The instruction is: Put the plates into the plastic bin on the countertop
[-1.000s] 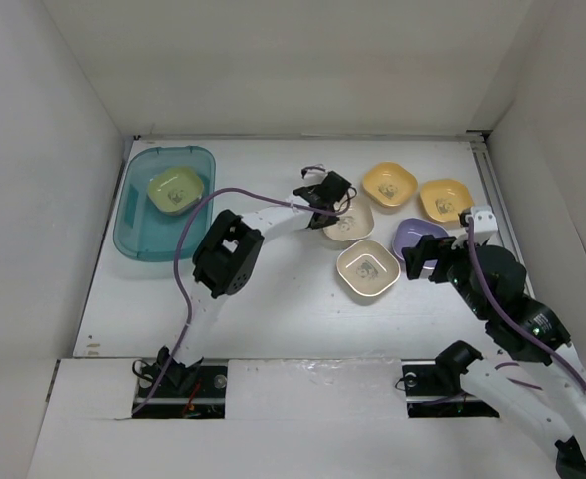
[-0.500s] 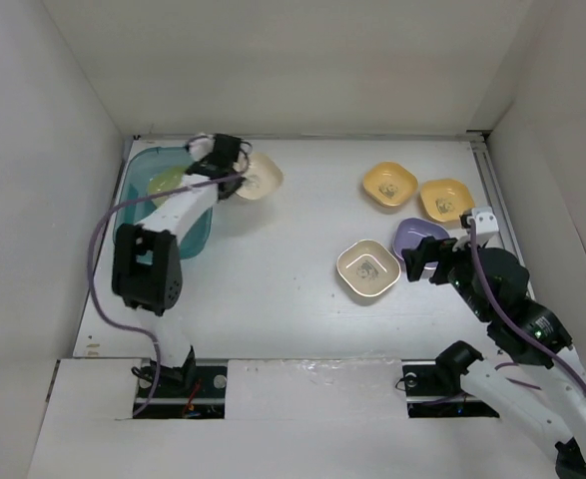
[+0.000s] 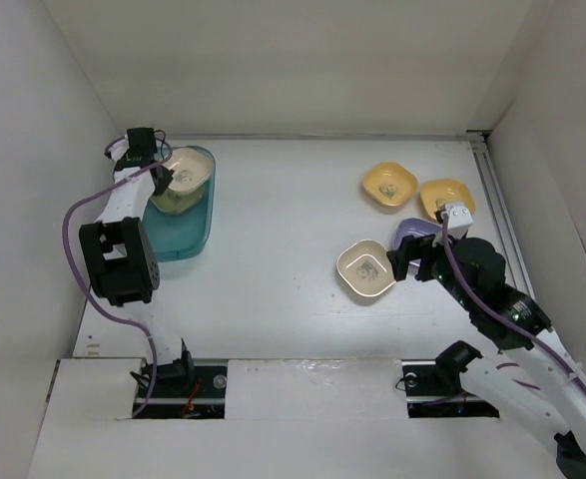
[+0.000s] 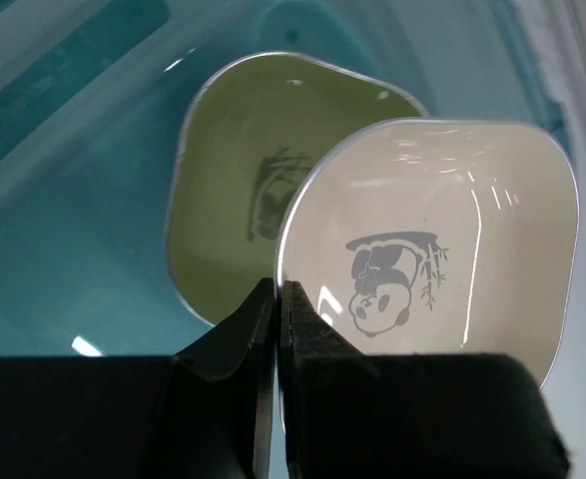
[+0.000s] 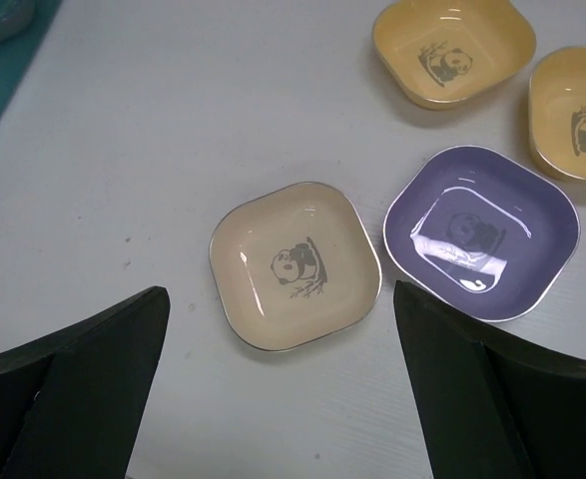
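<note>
Now that the left gripper (image 4: 278, 299) has crossed over to the far-left corner, you see it clamped on a cream plate (image 4: 442, 239) at its rim, above the green plate (image 4: 223, 170) inside the plastic bin (image 4: 63, 259); release looks next. Right gripper (image 3: 410, 261) hangs wide open over the second cream plate (image 5: 294, 264).

From the left wrist, the cream plate (image 4: 442, 230) covers the right side of the green plate (image 4: 228, 180), and the left gripper (image 4: 278, 299) hides the cream plate's near edge. The bin (image 4: 63, 249) runs off the top and left of that view. From above, the right gripper (image 3: 413, 258) hides part of the purple plate (image 3: 412, 230), and the plates' dark marks (image 3: 389, 186) are too small to read. In the right wrist view one yellow plate (image 5: 577, 115) is cut by the right edge.
</note>
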Motion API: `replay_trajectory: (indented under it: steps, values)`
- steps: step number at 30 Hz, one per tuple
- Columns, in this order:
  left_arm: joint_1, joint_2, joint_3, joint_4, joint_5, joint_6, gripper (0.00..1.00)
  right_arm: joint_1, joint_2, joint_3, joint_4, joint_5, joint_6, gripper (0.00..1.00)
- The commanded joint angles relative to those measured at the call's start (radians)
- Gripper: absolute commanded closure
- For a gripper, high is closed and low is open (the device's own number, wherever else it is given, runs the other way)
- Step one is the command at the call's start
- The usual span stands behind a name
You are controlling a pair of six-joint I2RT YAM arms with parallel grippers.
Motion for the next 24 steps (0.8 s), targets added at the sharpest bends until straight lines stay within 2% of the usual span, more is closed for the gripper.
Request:
replay_trajectory:
  steps: [1, 5, 7, 9, 10, 12, 15, 16, 19, 20, 24]
  values:
    - [0.022, -0.021, 0.006, -0.038, 0.001, 0.014, 1.00, -0.004, -0.009, -0.001, 0.067, -0.012, -0.024, 0.00]
    - [0.045, -0.044, -0.031, -0.038, -0.017, -0.008, 1.00, -0.004, -0.009, -0.001, 0.067, -0.023, -0.024, 0.00]
    - [0.045, -0.055, -0.031, -0.038, -0.017, -0.008, 0.66, -0.004, -0.009, -0.001, 0.067, -0.034, -0.024, 0.00]
    - [0.036, -0.094, -0.031, -0.038, -0.017, -0.008, 0.25, -0.004, -0.021, -0.012, 0.067, -0.034, -0.024, 0.00]
    - [0.021, -0.113, -0.031, -0.029, -0.017, -0.008, 0.01, -0.004, -0.022, -0.012, 0.067, -0.034, -0.024, 0.00]
    - [-0.019, -0.166, -0.031, -0.029, -0.017, 0.005, 0.00, -0.004, -0.031, -0.023, 0.067, -0.034, -0.024, 0.00]
    - [-0.192, -0.217, -0.031, -0.018, -0.054, 0.031, 0.00, -0.013, -0.031, -0.023, 0.067, -0.025, -0.024, 0.00]
    - [-0.329, -0.227, -0.031, -0.030, -0.115, 0.031, 0.00, -0.013, -0.031, -0.023, 0.053, 0.003, -0.009, 0.00]
    - [-0.531, -0.227, -0.031, -0.049, -0.158, 0.019, 0.00, -0.013, -0.040, 0.017, -0.020, 0.081, 0.043, 0.00]
    - [-0.649, -0.227, -0.060, -0.032, -0.167, 0.009, 0.00, -0.013, -0.040, 0.032, -0.045, 0.140, 0.057, 0.00]
    - [-0.903, -0.172, -0.102, -0.039, -0.214, -0.061, 0.00, -0.013, -0.069, 0.127, -0.153, 0.267, 0.092, 0.00]
